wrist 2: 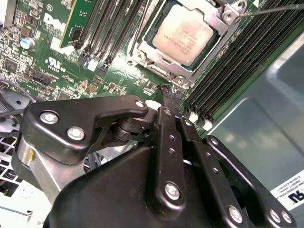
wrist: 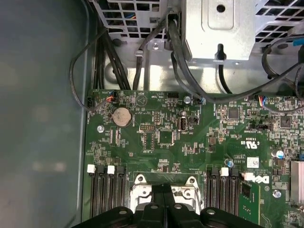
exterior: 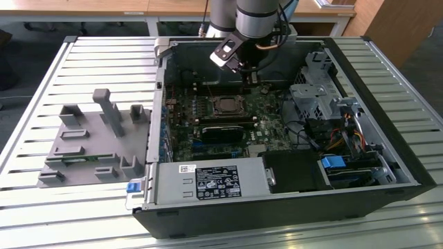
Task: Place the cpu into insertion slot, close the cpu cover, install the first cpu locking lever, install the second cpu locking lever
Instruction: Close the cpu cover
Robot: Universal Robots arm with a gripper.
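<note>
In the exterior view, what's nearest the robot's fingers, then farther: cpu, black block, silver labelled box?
1. cpu, mid-board, nearest the fingers.
2. black block, next toward the camera.
3. silver labelled box, at the case's near wall.

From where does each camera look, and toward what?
Exterior view: off the arm, above, looking down into the computer case; arm and gripper show.
Second wrist view: on the arm, facing the cpu past the gripper.
First wrist view: on the arm, facing the motherboard over the gripper.
Shared by all: the gripper.
</note>
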